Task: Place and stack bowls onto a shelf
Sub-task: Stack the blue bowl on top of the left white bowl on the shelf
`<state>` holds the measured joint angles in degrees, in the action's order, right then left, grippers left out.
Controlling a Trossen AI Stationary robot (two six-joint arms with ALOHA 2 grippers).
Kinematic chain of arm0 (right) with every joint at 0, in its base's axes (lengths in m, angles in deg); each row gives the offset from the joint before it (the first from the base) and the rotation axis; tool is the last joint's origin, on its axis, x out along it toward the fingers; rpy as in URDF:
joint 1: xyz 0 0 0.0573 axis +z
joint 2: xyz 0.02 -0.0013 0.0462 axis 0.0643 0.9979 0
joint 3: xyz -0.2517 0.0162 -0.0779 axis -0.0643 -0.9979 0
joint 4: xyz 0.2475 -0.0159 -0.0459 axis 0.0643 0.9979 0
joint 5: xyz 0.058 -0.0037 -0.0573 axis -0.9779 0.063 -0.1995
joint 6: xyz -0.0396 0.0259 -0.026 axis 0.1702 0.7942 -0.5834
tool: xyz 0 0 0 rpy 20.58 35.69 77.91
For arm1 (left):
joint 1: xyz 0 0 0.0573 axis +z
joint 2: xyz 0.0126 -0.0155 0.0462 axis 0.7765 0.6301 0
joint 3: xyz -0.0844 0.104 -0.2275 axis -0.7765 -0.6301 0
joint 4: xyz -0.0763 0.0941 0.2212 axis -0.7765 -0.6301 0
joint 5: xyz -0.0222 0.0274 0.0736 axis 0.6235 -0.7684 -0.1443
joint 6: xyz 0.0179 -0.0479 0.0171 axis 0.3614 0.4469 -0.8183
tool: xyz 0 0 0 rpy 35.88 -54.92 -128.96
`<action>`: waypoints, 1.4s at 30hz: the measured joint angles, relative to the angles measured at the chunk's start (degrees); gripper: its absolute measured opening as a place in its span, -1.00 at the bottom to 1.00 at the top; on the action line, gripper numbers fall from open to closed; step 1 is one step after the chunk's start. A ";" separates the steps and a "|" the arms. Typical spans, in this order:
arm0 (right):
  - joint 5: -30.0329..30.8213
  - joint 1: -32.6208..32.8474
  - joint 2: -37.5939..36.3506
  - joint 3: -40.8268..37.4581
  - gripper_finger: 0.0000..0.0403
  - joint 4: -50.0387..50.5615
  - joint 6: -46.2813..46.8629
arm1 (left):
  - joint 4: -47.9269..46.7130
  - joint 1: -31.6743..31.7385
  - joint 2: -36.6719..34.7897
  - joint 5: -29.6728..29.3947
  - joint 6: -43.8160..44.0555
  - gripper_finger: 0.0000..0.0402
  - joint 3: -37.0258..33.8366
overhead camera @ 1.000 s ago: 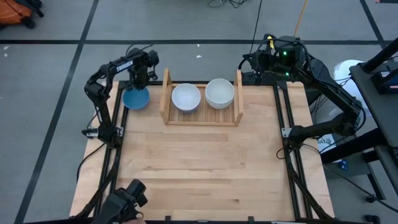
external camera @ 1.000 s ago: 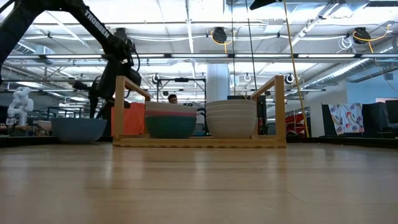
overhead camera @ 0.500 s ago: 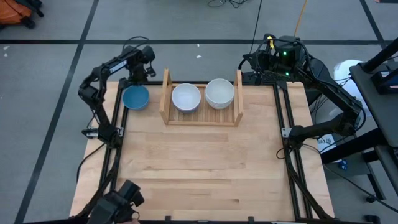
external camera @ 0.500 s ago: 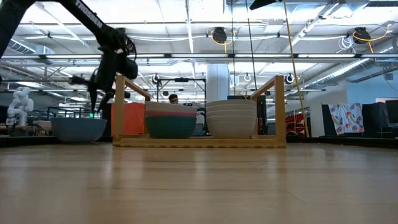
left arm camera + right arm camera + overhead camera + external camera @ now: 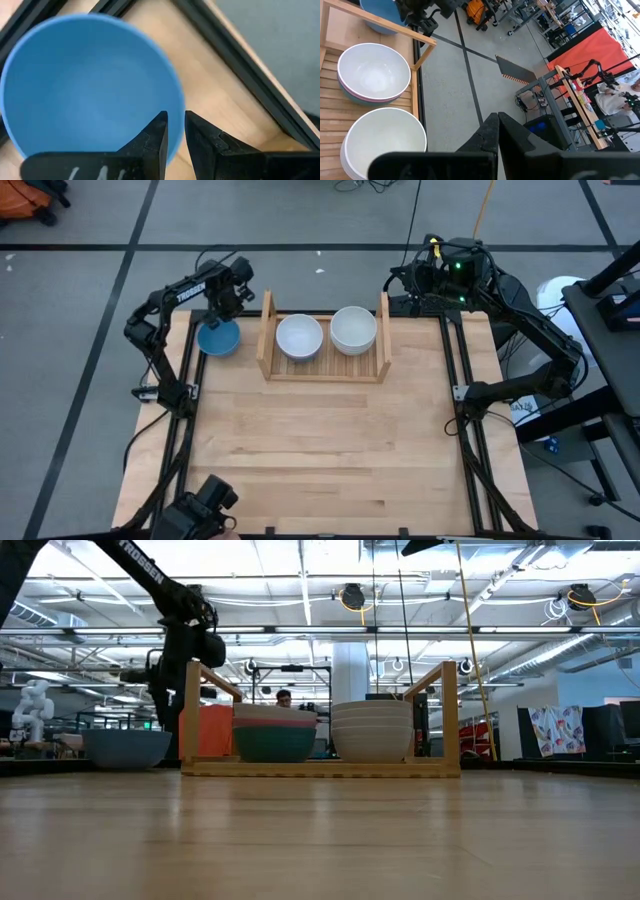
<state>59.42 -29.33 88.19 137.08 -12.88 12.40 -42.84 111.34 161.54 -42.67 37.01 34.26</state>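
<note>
Seen from above, a light wooden tabletop (image 5: 320, 440) fills the middle of the scene. At its far left corner sits a small round blue bowl (image 5: 218, 338), resting on the tabletop just outside the rack. The left gripper (image 5: 226, 304) hangs above the bowl's far edge, raised clear of it; its two dark fingers (image 5: 156, 131) stand slightly parted with a narrow gap between them, holding nothing, their tips over the bowl's rim. To the right is the small light-wood shelf (image 5: 324, 368) with a slatted base and two upright side panels. Inside it, on the left, is a stack topped by a white bowl (image 5: 299, 337), with a pink bowl (image 5: 275, 723) and a teal green bowl (image 5: 274, 743) beneath it. Beside that, on the right, stands a stack of white bowls (image 5: 353, 329). Farther right, the right gripper (image 5: 498, 125) waits beyond the tabletop's far right corner, its fingers pressed together and empty.
</note>
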 joint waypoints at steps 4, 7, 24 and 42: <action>0.00 0.02 0.00 0.00 -1.00 -0.02 -0.06 | 0.18 -0.58 0.02 -0.47 1.89 -0.64 -1.99; 0.00 0.01 0.00 0.00 -1.00 -0.02 -0.09 | 0.19 -0.55 0.02 0.50 1.55 -0.64 -3.78; -0.05 0.01 0.00 0.00 -1.00 -3.23 -1.49 | 3.75 -0.26 -0.03 0.89 -8.84 -0.64 -2.91; -0.09 0.01 0.00 0.00 -1.00 -3.23 -1.40 | 7.51 -0.52 -0.03 2.44 -12.89 -0.64 -2.91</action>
<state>59.33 -29.31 88.19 137.08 -16.11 11.00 -35.33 110.82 161.51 -40.23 24.12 31.35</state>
